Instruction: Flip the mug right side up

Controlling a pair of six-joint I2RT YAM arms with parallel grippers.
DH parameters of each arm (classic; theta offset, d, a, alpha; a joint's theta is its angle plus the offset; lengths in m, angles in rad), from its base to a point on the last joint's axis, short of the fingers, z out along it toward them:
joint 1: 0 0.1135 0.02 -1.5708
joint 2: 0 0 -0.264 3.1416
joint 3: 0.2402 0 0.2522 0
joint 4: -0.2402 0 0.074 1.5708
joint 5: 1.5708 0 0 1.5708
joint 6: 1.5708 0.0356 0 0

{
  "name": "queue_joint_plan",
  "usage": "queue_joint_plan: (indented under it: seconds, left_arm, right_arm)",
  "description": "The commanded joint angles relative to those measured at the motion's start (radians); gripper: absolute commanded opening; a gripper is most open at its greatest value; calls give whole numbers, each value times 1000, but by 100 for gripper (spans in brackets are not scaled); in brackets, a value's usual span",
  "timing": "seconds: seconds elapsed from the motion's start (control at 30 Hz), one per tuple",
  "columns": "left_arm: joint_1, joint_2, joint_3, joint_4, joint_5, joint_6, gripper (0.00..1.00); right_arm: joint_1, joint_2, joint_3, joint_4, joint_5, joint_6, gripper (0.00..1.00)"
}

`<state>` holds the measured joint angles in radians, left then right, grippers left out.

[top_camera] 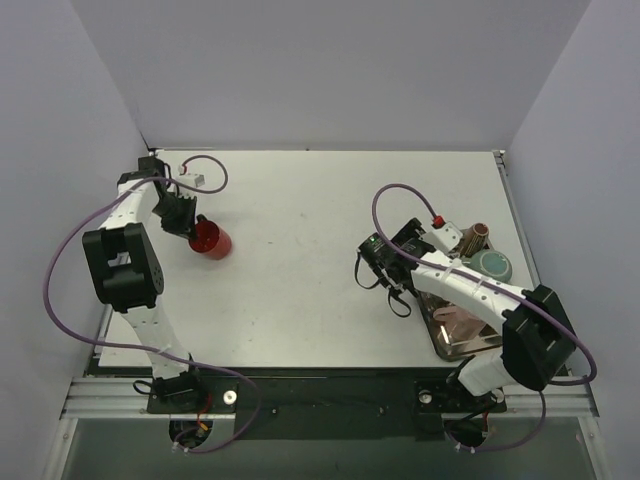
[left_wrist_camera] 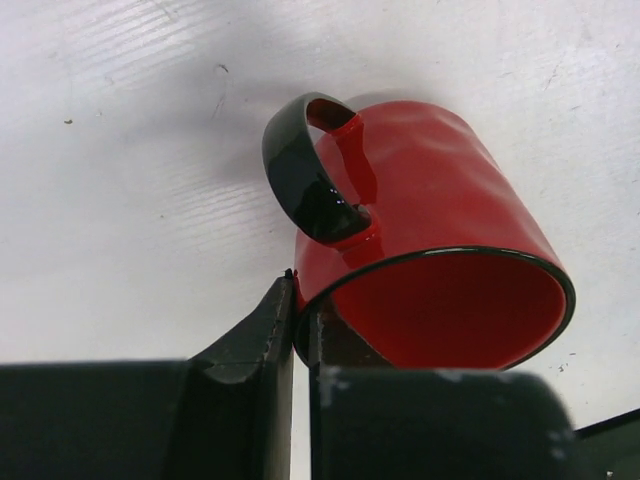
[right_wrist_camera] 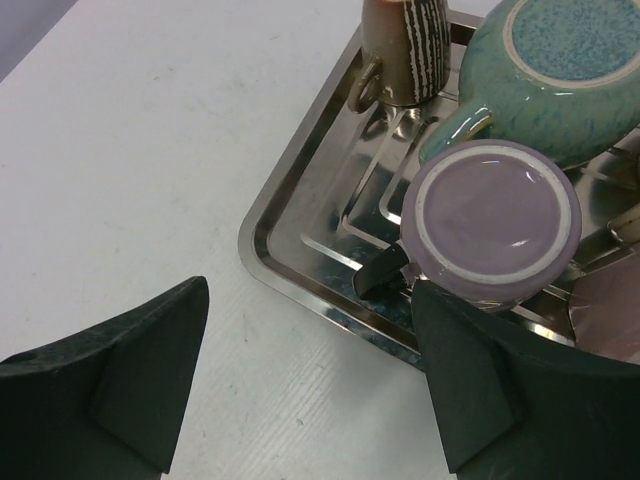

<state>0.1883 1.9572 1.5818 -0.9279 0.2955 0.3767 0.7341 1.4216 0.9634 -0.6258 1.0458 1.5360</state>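
A red mug with a black handle and a black rim is tipped on its side at the table's left, its mouth facing the left wrist camera. My left gripper is shut on the mug's rim, with one finger outside the wall and the other inside the mouth. My right gripper stands open over bare table right of centre, beside a metal tray, with nothing between its fingers.
The metal tray at the right edge holds a purple mug standing bottom up, a teal ceramic piece and a brown striped cup. White walls enclose the table on three sides.
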Motion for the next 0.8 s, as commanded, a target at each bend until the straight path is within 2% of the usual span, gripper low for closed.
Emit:
queue_joint_plan:
  seconds: [0.0,0.13,0.33,0.57,0.77]
  left_arm:
    - [-3,8,84,-68,4,27,16]
    - [-7,28,96,-72,2,30,34]
    - [-6,-24,103,-83,44,30,51]
    - [-10,-144,95,-91,157,14,52]
    - [-20,-210,47,-63,154,18,52]
  right_arm:
    - [-38,37,-14,-65,34,150,76]
    - [-67,89,0,-58,16,145,74]
    - [-81,143,5,-51,-29,199,74]
    - [-75,229,49,-104,-118,337,73]
    - [-114,319,106,-133,-113,420,70]
